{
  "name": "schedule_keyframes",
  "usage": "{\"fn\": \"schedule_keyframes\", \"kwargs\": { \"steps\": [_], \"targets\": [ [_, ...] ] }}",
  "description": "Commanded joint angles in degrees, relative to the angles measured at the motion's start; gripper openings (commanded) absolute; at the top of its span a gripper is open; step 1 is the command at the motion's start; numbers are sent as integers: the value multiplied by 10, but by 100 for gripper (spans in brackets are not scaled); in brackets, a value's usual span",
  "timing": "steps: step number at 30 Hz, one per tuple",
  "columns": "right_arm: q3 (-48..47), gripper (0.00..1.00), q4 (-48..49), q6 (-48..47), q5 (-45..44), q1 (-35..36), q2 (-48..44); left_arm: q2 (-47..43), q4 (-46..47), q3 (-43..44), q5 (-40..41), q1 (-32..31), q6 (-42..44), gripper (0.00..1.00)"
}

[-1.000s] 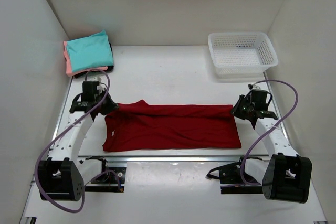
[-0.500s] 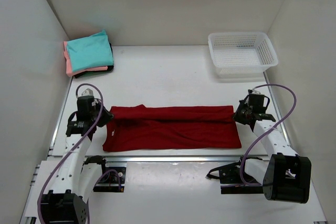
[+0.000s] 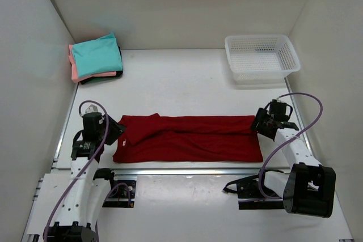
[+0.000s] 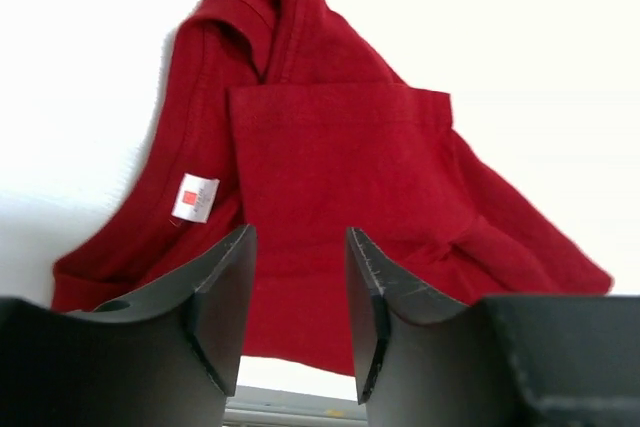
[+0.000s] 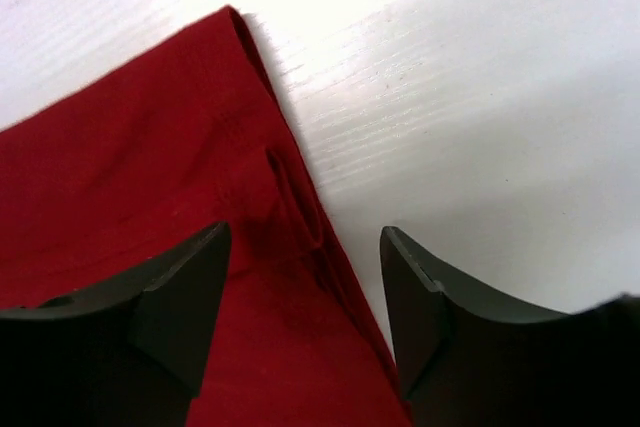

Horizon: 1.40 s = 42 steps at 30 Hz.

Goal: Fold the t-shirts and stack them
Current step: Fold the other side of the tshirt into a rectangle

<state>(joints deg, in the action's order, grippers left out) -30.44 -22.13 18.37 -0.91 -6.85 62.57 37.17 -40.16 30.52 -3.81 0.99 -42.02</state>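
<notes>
Since a second ago, both arms have drawn back toward the near edge, carrying the far long edge of the dark red t-shirt (image 3: 187, 139) with them, and both grippers have let go of it. The shirt now lies as a slightly narrower band across the near part of the table (image 3: 181, 83), folded lengthwise and running left to right between the arms.

At its left end the collar and sleeve bunch up. In the left wrist view, a folded flap lies over the body and the white label (image 4: 195, 197) faces up.

The left gripper (image 4: 298, 247) hangs just over that end, jaws moderately parted with nothing between them. The right gripper (image 5: 305, 237) does the same over the hem corner. We judge they sit at opposite ends because they have just laid down this fold and the cloth can now settle.

The stack of folded shirts (image 3: 96, 58), teal on top, waits at the back left. The mesh basket (image 3: 258, 37) stands at the back right, and neither has moved.
</notes>
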Motion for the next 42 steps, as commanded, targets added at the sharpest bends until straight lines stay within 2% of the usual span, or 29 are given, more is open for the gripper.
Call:
{"fn": "schedule_keyframes", "kwargs": {
  "steps": [1, 3, 5, 6, 8, 16, 21, 25, 27, 29, 35, 42],
  "targets": [
    [-37, 60, 2, -1, -25, 0, -6, -34, 1, -14, -2, -2, -47, 52],
    [-50, 59, 2, -1, -20, 3, -2, -37, 16, -31, -15, -27, -58, 49],
    [-62, 51, 11, -9, -6, 10, 1, -10, 37, -37, -35, -36, -54, 47],
    [-71, 51, 14, -11, -2, 19, 3, -2, 45, -37, -44, -46, -52, 47],
    [-79, 32, 29, -19, 28, 24, 9, 26, 59, -31, -28, -64, -43, 50],
    [-90, 22, 100, -26, 178, 92, 57, 142, 112, 1, -1, -98, -9, 65],
    [-117, 24, 125, -41, 295, 152, 121, 182, 116, 3, 1, -116, -10, 69],
    [-151, 30, 134, -70, 322, 210, 168, 195, 112, 2, 11, -110, -3, 64],
    [-163, 31, 140, -74, 346, 221, 191, 207, 103, 6, 13, -105, 4, 62],
    [-182, 35, 147, -79, 368, 237, 227, 215, 92, 5, 15, -103, 13, 62],
    [-247, 34, 119, -98, 389, 289, 308, 218, 96, 5, 14, -100, 25, 62],
    [-256, 33, 123, -100, 395, 327, 348, 224, 93, 15, 11, -84, 38, 62]
  ]
}}
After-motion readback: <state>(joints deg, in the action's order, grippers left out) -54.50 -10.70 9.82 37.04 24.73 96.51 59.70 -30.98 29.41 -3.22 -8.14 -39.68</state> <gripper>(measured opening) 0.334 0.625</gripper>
